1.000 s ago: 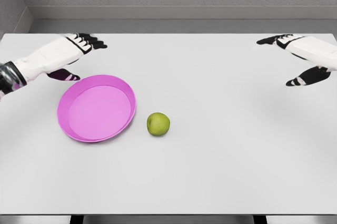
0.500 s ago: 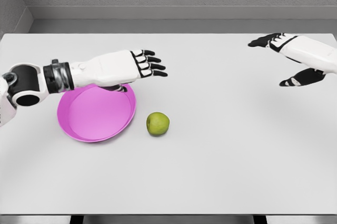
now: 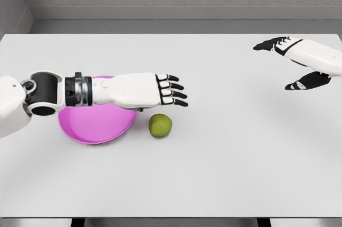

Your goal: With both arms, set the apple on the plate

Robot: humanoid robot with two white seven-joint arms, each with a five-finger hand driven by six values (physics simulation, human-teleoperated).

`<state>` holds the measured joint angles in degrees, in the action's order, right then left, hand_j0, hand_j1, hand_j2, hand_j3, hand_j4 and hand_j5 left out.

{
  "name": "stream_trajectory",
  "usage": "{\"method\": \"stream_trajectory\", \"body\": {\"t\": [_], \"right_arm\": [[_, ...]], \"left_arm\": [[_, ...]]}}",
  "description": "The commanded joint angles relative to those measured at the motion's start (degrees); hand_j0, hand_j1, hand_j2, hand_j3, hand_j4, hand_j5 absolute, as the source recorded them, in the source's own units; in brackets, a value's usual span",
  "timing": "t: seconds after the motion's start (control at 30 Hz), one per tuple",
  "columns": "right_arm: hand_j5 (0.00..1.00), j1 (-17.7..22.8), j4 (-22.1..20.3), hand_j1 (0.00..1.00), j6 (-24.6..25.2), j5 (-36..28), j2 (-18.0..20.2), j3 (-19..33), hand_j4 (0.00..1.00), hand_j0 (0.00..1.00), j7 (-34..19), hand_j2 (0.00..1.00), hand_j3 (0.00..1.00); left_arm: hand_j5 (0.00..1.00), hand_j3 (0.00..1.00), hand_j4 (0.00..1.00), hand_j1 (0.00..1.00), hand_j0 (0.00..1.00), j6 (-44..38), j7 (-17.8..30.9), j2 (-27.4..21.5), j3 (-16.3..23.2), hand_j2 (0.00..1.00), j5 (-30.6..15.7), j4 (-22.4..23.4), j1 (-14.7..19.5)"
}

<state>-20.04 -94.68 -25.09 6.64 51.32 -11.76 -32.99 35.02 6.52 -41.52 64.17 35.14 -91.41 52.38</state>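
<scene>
Tabletop [image 3: 214, 173]: white, wide, carrying only the task items. No shift noted across the last second.

Left arm: extended from the lower left across the plate, forearm covering the plate's far half. One second earlier, parked at the far left edge behind the plate; half a second earlier, already reaching past the plate's far rim. Now lower in the view and closer to the apple.

Plate [image 3: 101, 131]: magenta, shallow, left of centre, unmoved. Nothing on it.

Right hand [image 3: 296, 64]: held at the far right, well apart from both items, fingers spread wide, holding nothing. Barely displaced over the interval.

Left hand [image 3: 163, 90]: fingers straight and spread, palm down, holding nothing. Positioned just behind and slightly above the apple; contact not evident.

Apple [image 3: 160, 125]: green, resting on the tabletop just beside the plate's right rim, unmoved.

Assessment: approach phase only, led by the left arm. Grasp not yet made, transfer to plate outstanding. Right arm involvement likely not required next.
</scene>
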Motion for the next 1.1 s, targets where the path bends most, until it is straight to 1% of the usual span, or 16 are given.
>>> {"method": "stream_trajectory", "body": {"t": [0.0,0.03,0.07,0.1,0.3,0.37,0.47,0.57,0.9,0.97,1.07], "right_arm": [[1.00,0.0,-0.2,1.00,0.1,-0.3,0.1,0.0,1.00,1.00,0.0,1.00,1.00],[1.00,0.1,-0.2,1.00,0.1,-0.3,0.1,0.0,1.00,1.00,0.0,1.00,1.00],[1.00,0.2,-0.2,1.00,0.1,-0.3,0.2,0.0,1.00,1.00,0.0,1.00,1.00],[1.00,0.2,-0.1,1.00,0.1,-0.3,0.1,0.1,1.00,1.00,0.0,1.00,1.00],[1.00,0.4,-0.2,1.00,0.1,-0.3,0.1,0.0,1.00,1.00,0.0,1.00,1.00],[1.00,1.5,-0.2,1.00,0.1,-0.3,0.2,-0.1,1.00,1.00,0.0,1.00,1.00],[1.00,1.5,-0.2,1.00,0.1,-0.3,0.2,0.0,1.00,1.00,0.0,1.00,1.00],[1.00,1.5,-0.2,1.00,0.1,-0.3,0.2,0.0,1.00,1.00,0.0,1.00,1.00],[1.00,1.5,-0.2,1.00,0.1,-0.3,0.2,0.0,1.00,1.00,0.0,1.00,1.00],[1.00,1.5,-0.2,1.00,0.1,-0.3,0.2,0.0,1.00,1.00,0.0,1.00,1.00],[1.00,1.5,-0.2,1.00,0.1,-0.3,0.2,0.0,1.00,1.00,0.0,1.00,1.00]], "left_arm": [[1.00,1.00,1.00,1.00,1.00,0.0,0.1,0.0,1.8,1.00,0.9,-0.1,0.0],[1.00,1.00,1.00,1.00,1.00,0.0,0.1,0.1,2.0,1.00,2.1,-0.1,0.0],[1.00,1.00,1.00,1.00,1.00,0.0,0.1,0.3,2.6,1.00,2.3,-0.1,0.1],[1.00,1.00,1.00,1.00,1.00,0.0,0.1,0.7,4.1,1.00,2.4,-0.1,1.1],[1.00,1.00,1.00,1.00,1.00,0.0,0.1,1.7,6.7,1.00,2.7,0.0,2.0],[1.00,1.00,1.00,1.00,1.00,0.0,0.1,1.9,6.8,1.00,2.8,0.0,2.0],[1.00,1.00,1.00,1.00,1.00,0.0,0.2,1.9,7.1,1.00,4.8,0.0,2.0],[1.00,1.00,1.00,1.00,1.00,0.0,3.3,1.9,7.5,1.00,4.8,0.2,2.0],[1.00,1.00,1.00,1.00,1.00,0.0,5.2,2.6,8.4,1.00,4.8,0.3,2.0],[1.00,1.00,1.00,1.00,1.00,0.0,7.3,2.9,8.4,1.00,4.7,0.3,2.0],[1.00,1.00,1.00,1.00,1.00,0.0,7.4,3.1,8.8,1.00,4.8,0.4,2.4]]}}
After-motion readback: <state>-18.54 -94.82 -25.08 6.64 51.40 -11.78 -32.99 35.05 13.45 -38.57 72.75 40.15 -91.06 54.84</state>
